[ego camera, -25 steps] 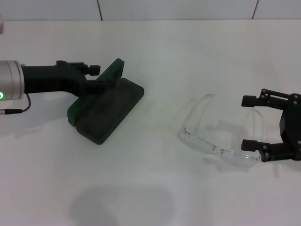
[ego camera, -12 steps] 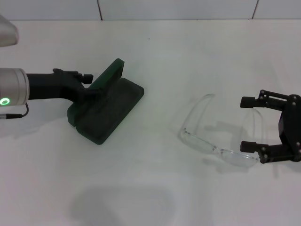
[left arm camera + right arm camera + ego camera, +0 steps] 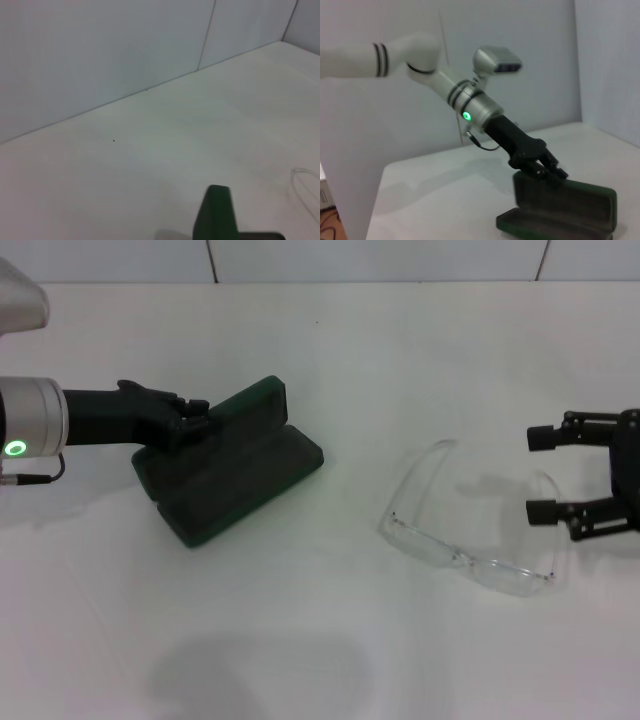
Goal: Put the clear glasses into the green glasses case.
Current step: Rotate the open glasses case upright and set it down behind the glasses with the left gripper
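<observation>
The green glasses case lies open on the left of the white table, its lid raised along the far side. My left gripper is shut on the lid's edge; the right wrist view shows it on the lid's top rim, and the left wrist view shows only a corner of the lid. The clear glasses rest unfolded on the table at centre-right. My right gripper hovers open at their right end, its fingertips on either side of the tip of one clear arm. I cannot tell if it touches.
A tiled wall runs along the back of the table. The left arm's silver wrist with a green light reaches in from the left edge.
The left gripper has shifted the case to the right and turned it, with the lid now lower. The right gripper has drawn back to the right and farther away; the glasses stayed put.
</observation>
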Robot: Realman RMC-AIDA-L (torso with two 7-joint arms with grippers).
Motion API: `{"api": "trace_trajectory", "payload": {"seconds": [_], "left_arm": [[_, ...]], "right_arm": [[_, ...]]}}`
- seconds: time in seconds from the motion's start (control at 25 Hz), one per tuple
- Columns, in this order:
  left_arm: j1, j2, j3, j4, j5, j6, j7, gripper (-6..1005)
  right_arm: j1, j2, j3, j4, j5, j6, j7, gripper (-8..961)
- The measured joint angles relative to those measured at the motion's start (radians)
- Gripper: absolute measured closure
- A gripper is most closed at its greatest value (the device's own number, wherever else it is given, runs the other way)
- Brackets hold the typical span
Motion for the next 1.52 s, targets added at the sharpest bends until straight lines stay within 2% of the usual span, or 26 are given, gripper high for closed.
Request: {"api": "trace_trajectory", "payload": {"seconds": [0.12,0.4,0.56,0.68,0.8,0.92,1.2,1.52], "left_arm": [[0.000,-0.002,0.003,0.000,0.004,0.000,0.005,676],[-0.009,-0.013,0.007,0.014,-0.024,0.006,0.056,794],[-0.023,-0.024,0.011,0.010,-0.025,0.006,0.109,789],[-0.033,-0.025,0.033,0.003,-0.026,0.008,0.127,785],[-0.049,-0.024,0.081,0.003,-0.026,0.008,0.129,781],[-0.073,-0.024,0.120,0.000,-0.023,0.007,0.139,777],[-0.188,-0.025,0.187,-0.073,-0.018,0.004,0.169,768],[-0.229,-0.027,0.263,-0.083,-0.006,-0.027,0.222,758]], "right_arm": [[0.000,0.009,0.007,-0.070,-0.012,0.004,0.065,84],[0.000,0.018,0.028,-0.054,-0.043,-0.022,0.015,84],[-0.010,0.026,0.026,-0.016,-0.071,-0.132,-0.118,84],[-0.023,0.042,0.028,0.018,-0.090,-0.211,-0.235,84],[-0.049,0.060,0.030,0.030,-0.092,-0.243,-0.306,84],[-0.062,0.069,0.027,0.046,-0.100,-0.246,-0.350,84],[-0.072,0.063,0.025,0.146,-0.103,-0.245,-0.457,85],[-0.093,0.063,0.030,0.181,-0.124,-0.243,-0.518,85]]}}
